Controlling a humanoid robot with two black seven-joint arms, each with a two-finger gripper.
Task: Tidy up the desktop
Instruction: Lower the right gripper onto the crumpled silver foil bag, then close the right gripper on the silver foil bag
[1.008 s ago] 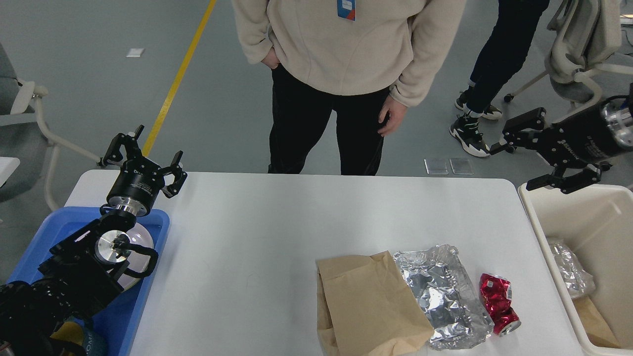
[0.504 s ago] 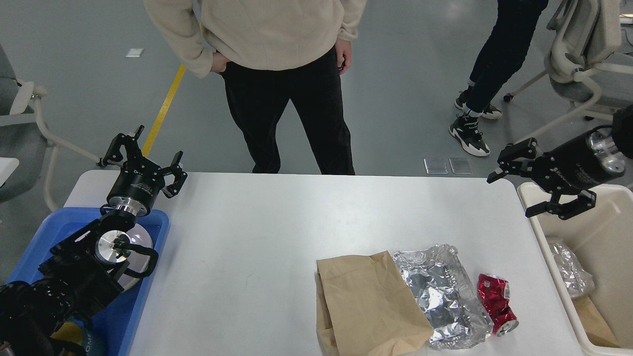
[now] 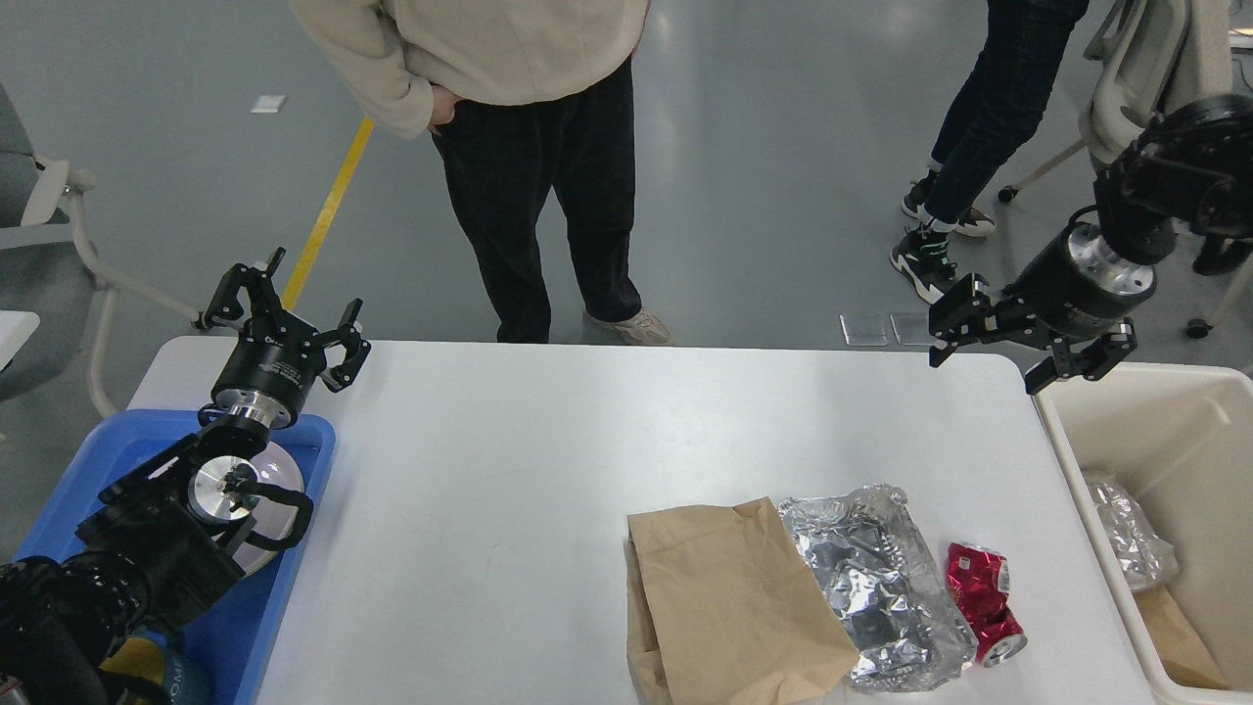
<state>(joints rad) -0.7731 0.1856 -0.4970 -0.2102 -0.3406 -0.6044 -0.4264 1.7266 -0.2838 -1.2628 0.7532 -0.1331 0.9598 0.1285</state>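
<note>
The white desktop [image 3: 509, 460] fills the middle of the head view. On its near right lie a brown paper bag [image 3: 724, 602], a crumpled foil tray [image 3: 871, 583] and a crushed red can [image 3: 984, 602], side by side. My right gripper [image 3: 984, 357] is open and empty, hovering above the desktop's far right corner, well behind the can. My left gripper [image 3: 279, 304] is open and empty above the desktop's far left corner, over the back edge of the blue tray [image 3: 98, 460].
A cream bin [image 3: 1189, 421] stands off the right edge, holding crumpled foil [image 3: 1126, 534] and brown paper [image 3: 1180, 636]. The blue tray holds a white plate [image 3: 279, 470]. A person in a cream top [image 3: 548, 176] stands behind the table; another person and chairs are at the far right.
My right gripper has come down a little. The person in the cream top has stepped left. My left arm has not moved.
</note>
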